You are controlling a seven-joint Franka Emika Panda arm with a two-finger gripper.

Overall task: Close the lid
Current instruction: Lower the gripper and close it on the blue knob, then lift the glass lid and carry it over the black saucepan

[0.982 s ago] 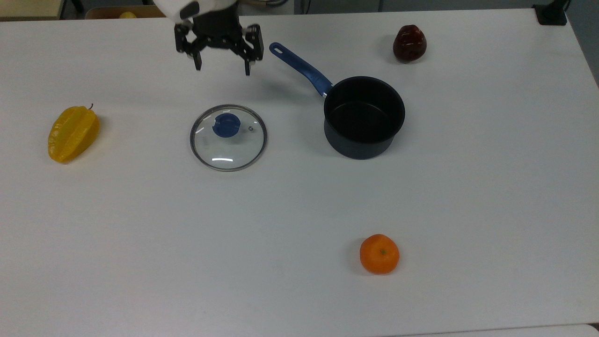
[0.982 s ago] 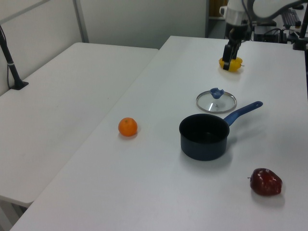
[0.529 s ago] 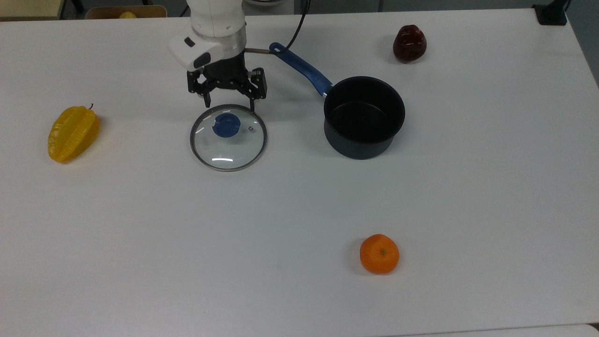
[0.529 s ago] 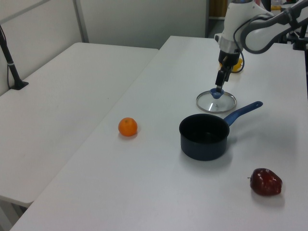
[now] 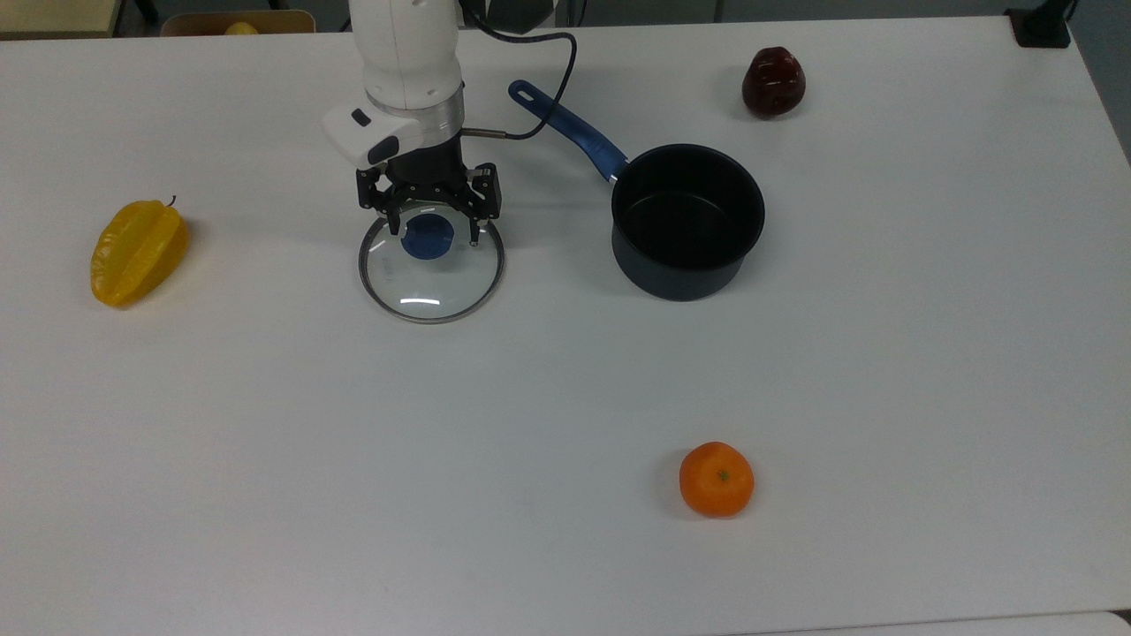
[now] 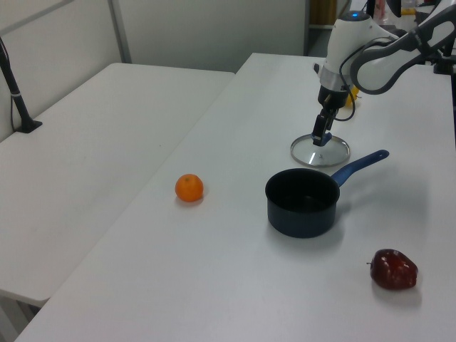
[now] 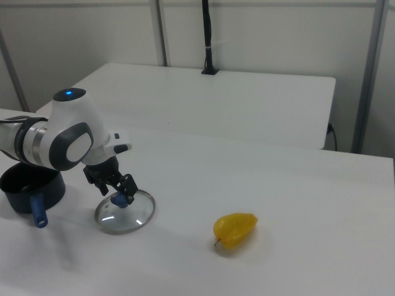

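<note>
The glass lid (image 5: 431, 261) lies flat on the white desk (image 5: 265, 442), in the half toward the top view's far edge, left of the centre. The gripper (image 5: 434, 231) stands over its blue knob (image 5: 428, 238), fingers apart, one on each side of the knob. The saucepan (image 5: 687, 221) stands uncovered to the top view's right, well apart from the lid, with bare desk between them. A starfruit (image 5: 138, 252) lies near the top view's left edge, a dark red apple (image 5: 773, 82) near the far edge, and an orange (image 5: 717, 479) toward the near edge.

End effector (image 5: 433, 231) lowered, fingers spread apart.
</note>
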